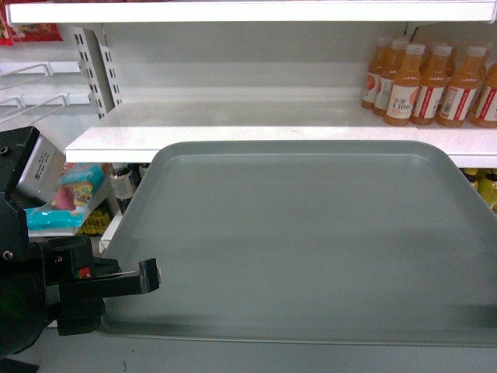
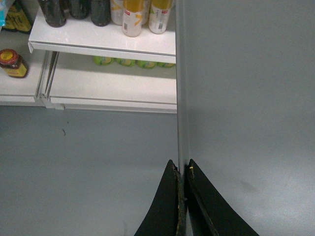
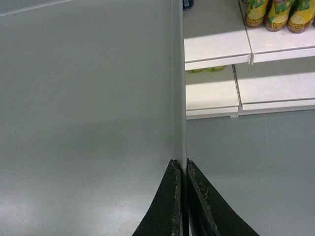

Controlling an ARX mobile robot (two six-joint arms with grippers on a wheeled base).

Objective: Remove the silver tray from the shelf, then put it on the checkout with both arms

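Silver tray (image 1: pixel 311 241): held level in front of the shelf (image 1: pixel 233 124), its far edge just below the shelf's front lip. Left gripper (image 2: pixel 183 196): jaws pinched narrow on the tray's left rim. Right gripper (image 3: pixel 183 196): jaws pinched narrow on the tray's right rim. Orange bottles (image 1: pixel 431 78): on the shelf, right end.

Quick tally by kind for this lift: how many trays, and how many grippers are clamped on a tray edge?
silver tray: 1
grippers clamped on its rim: 2 (left gripper, right gripper)
Total: 3
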